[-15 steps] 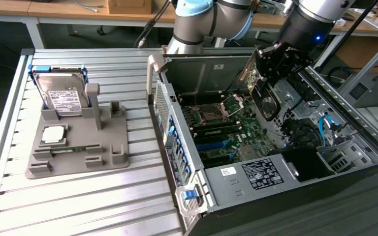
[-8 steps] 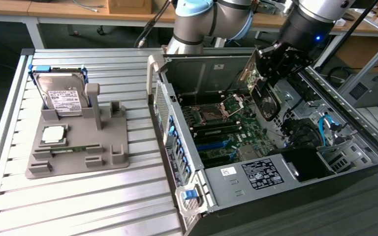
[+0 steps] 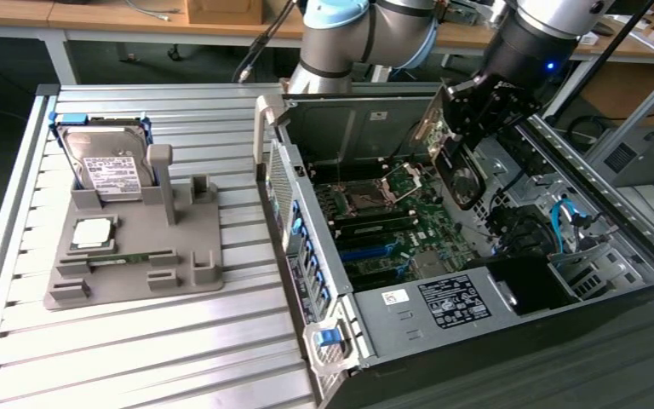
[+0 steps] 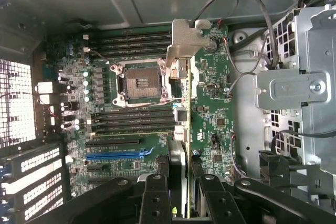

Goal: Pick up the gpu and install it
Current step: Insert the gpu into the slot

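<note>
Hanging over the open grey metal computer case (image 3: 356, 128), the black two-fingered gripper (image 3: 467, 136) is clenched on the gpu (image 3: 463, 179), a thin dark card with a round black fan. It is held edgewise above the green motherboard (image 3: 384, 234), far on the exterior view's right.

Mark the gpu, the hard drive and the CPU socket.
gpu (image 3: 467, 181): exterior view, on its round fan.
hard drive (image 3: 111, 175): exterior view, on its white label.
CPU socket (image 4: 140, 82): wrist view, on its open middle.
</note>
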